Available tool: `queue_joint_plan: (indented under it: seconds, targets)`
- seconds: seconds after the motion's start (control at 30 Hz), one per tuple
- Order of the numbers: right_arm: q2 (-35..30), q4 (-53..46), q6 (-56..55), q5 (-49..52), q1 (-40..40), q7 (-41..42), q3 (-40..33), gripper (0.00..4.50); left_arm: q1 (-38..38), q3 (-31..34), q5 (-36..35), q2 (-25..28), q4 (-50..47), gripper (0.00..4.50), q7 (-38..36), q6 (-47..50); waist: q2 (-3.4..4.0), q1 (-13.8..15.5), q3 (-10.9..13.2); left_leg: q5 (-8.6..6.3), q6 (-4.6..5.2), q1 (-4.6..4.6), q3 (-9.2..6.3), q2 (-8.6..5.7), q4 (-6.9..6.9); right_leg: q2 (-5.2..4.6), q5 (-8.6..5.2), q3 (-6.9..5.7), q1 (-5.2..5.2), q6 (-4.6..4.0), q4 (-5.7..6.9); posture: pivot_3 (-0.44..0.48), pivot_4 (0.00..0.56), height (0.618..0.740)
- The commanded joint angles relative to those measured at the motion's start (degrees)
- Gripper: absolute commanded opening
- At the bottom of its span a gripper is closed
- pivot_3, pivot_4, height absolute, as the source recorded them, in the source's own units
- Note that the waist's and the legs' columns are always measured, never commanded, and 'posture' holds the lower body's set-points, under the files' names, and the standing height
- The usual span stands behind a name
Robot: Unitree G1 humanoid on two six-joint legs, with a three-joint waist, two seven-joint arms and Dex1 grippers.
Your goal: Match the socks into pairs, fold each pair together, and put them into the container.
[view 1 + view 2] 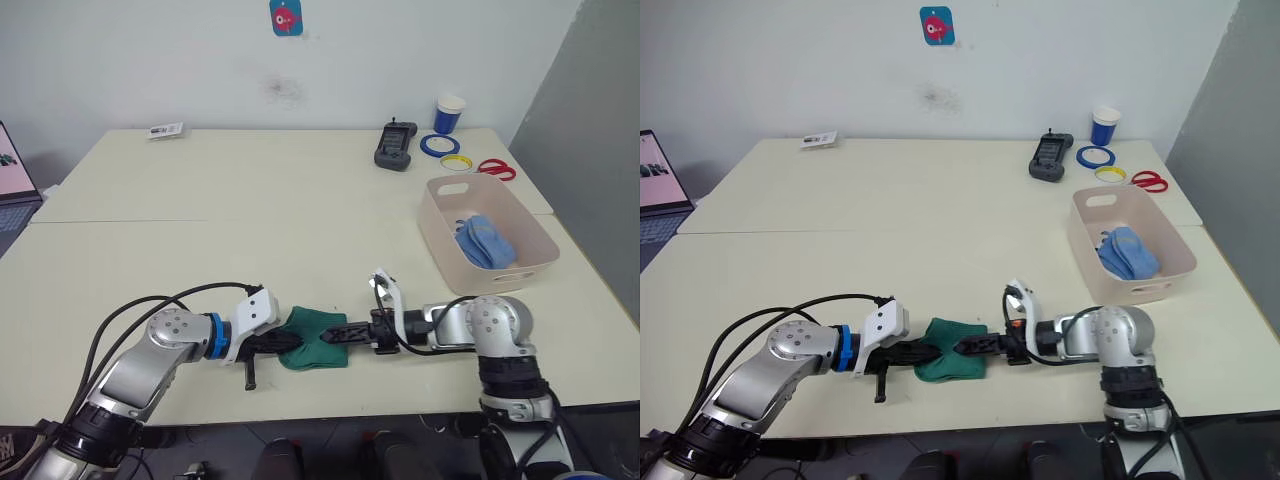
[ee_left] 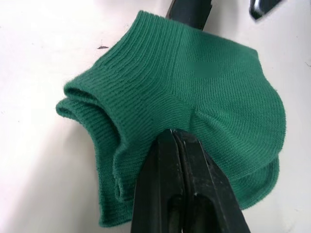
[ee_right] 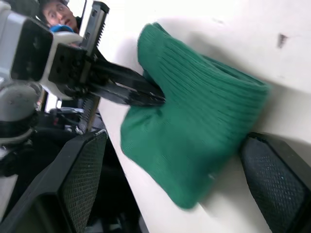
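A folded pair of green socks (image 1: 318, 342) lies near the table's front edge, between my two grippers. My left gripper (image 1: 293, 342) comes in from the left and is shut on the socks' edge; its closed fingertips (image 2: 177, 145) pinch the knit. From the right, my right gripper (image 3: 175, 141) stands open, with its two fingers on either side of the green bundle. The container (image 1: 437, 235), a pale pink tub, stands at the right of the table. Light blue socks (image 1: 484, 241) lie inside it.
At the back right are a black handheld controller (image 1: 396, 146), a blue cup (image 1: 449, 114), blue and yellow tape rolls (image 1: 439, 145) and red scissors (image 1: 497, 168). A laptop (image 1: 12, 180) stands at the left edge. A small card (image 1: 165, 130) lies at the back left.
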Motion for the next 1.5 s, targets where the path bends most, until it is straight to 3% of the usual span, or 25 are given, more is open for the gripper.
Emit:
queue_joint_plan:
  seconds: [0.03,0.1,0.23,0.57,0.6,0.7,0.97,1.1,1.3,1.37,1.5]
  targets:
    - [3.17,2.14,0.53,1.12,-0.76,-2.89,-1.12,4.46,0.85,-0.60,1.43,-0.03,1.33,0.00,0.75,1.01,0.00,-0.01,0.00,0.00,0.00,0.00,0.00,0.00,0.00,0.00,0.00,0.00,0.00,0.00,0.00,0.000,0.150,0.740]
    - [4.93,2.75,0.53,0.45,-1.06,-4.10,-2.12,4.46,1.11,-0.18,1.26,0.07,1.07,0.00,1.00,1.21,0.00,-0.02,0.00,0.00,0.00,-0.01,0.00,0.00,0.00,0.00,0.00,0.00,0.00,0.00,0.00,0.000,0.150,0.740]
    - [5.97,2.79,0.53,0.64,-0.83,-4.75,-2.57,3.58,1.66,0.62,0.64,0.22,0.13,0.00,1.18,2.00,0.03,-0.06,0.02,0.00,0.00,-0.03,0.00,0.02,-0.01,0.00,0.00,0.00,-0.04,0.00,0.00,0.000,0.150,0.740]
    - [4.60,1.65,-2.31,-1.85,0.42,-4.79,-1.05,0.05,1.72,2.62,-0.96,-0.19,-1.58,0.00,1.91,2.36,0.00,-0.12,0.00,0.00,0.00,-0.02,-0.02,0.02,-0.03,0.00,0.00,-0.01,-0.03,0.00,-0.02,0.000,0.150,0.740]
    - [4.44,1.36,-2.41,-1.77,0.57,-4.65,-0.92,0.05,1.81,3.49,-2.10,-0.34,-2.21,0.00,1.78,2.81,0.00,-0.13,0.01,0.00,0.00,-0.01,-0.02,0.03,-0.03,0.00,0.00,-0.01,-0.03,0.00,-0.01,0.000,0.150,0.740]
    - [3.31,-0.14,-2.83,-1.48,1.01,-3.97,-0.08,0.00,2.36,7.75,-8.20,0.28,-5.72,0.56,0.75,7.59,-0.01,-0.12,0.03,0.00,0.00,-0.07,-0.02,0.03,-0.03,0.01,0.00,-0.02,-0.07,0.00,-0.02,0.000,0.150,0.740]
    - [-7.44,-9.97,-8.96,0.96,1.38,3.66,3.02,0.00,2.30,22.61,-25.89,6.38,-15.79,3.02,-0.39,21.53,-0.06,-0.01,0.43,0.00,0.00,-0.21,-0.02,-0.06,-0.03,-0.02,0.00,-0.01,-0.18,0.01,-0.09,0.000,0.150,0.740]
    - [-10.93,-15.73,-10.89,3.64,-1.47,5.25,-1.36,0.00,-5.27,26.00,-34.49,4.35,-17.01,4.38,5.26,27.38,-0.26,-0.01,0.69,0.00,0.00,-0.22,-0.03,-0.05,-0.03,-0.01,-0.01,-0.01,-0.19,0.02,-0.11,0.000,0.150,0.740]
    - [-18.77,-19.25,-10.57,7.38,-10.54,4.35,-10.64,0.00,-21.44,22.42,-35.48,-3.22,-11.53,4.47,12.91,27.81,-0.26,0.14,0.85,0.00,-0.01,-0.24,-0.08,-0.12,-0.01,0.16,0.01,-0.02,-0.15,0.04,-0.08,0.000,0.150,0.740]
    - [-24.35,-16.67,-12.48,5.91,-15.59,3.93,-13.56,0.00,-28.01,20.87,-33.91,-7.49,-9.04,4.47,16.74,26.39,-0.28,0.18,0.90,0.00,-0.01,-0.29,-0.03,-0.15,-0.01,0.15,0.01,0.01,-0.15,0.05,-0.15,0.000,0.150,0.740]
    - [-36.08,-9.71,-24.81,-4.83,-19.08,5.34,-9.51,0.00,-33.14,15.74,-29.08,-13.23,-6.13,4.47,17.74,21.62,-0.31,0.35,0.98,0.00,-0.01,-0.47,0.01,-0.21,0.02,0.11,0.03,0.04,-0.24,0.13,-0.27,0.000,0.150,0.740]
